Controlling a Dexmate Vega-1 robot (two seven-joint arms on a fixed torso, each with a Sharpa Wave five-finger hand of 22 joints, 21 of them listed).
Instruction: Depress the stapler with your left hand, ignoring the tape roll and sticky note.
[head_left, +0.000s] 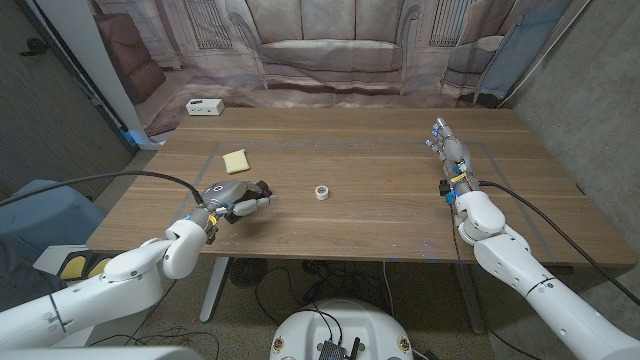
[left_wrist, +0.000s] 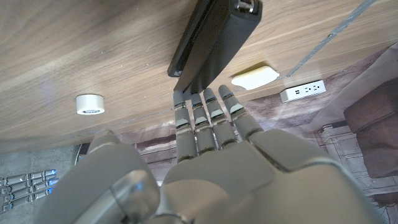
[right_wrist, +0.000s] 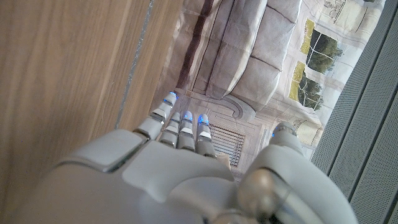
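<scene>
Bench: I see a wooden bench (head_left: 380, 200) with faint tape lines across its top, lit evenly.
Room: behind it hangs a printed backdrop (head_left: 330, 45) of a sofa and windows; a grey wall stands at 3 o'clock, and a white power strip (head_left: 204, 107) lies at the bench's far edge near 11 o'clock.
Stapler: the black stapler (left_wrist: 214, 37) lies on the bench at about 8 o'clock from the middle, directly under my left hand.
Left hand: my left hand (head_left: 236, 199) reaches over the stapler, fingers (left_wrist: 205, 115) straight and close together, their tips at the stapler's near end; I cannot tell whether they press on it. It grips nothing.
Right hand: my right hand (head_left: 452, 160) is over the bench at 3 o'clock, fingers stretched out together toward the far edge, holding nothing.
Tape roll: the small white tape roll (head_left: 322, 193) sits near the middle, apart from the left hand.
Sticky note: the yellow sticky note (head_left: 236, 160) lies toward 10 o'clock, beyond the stapler.
</scene>
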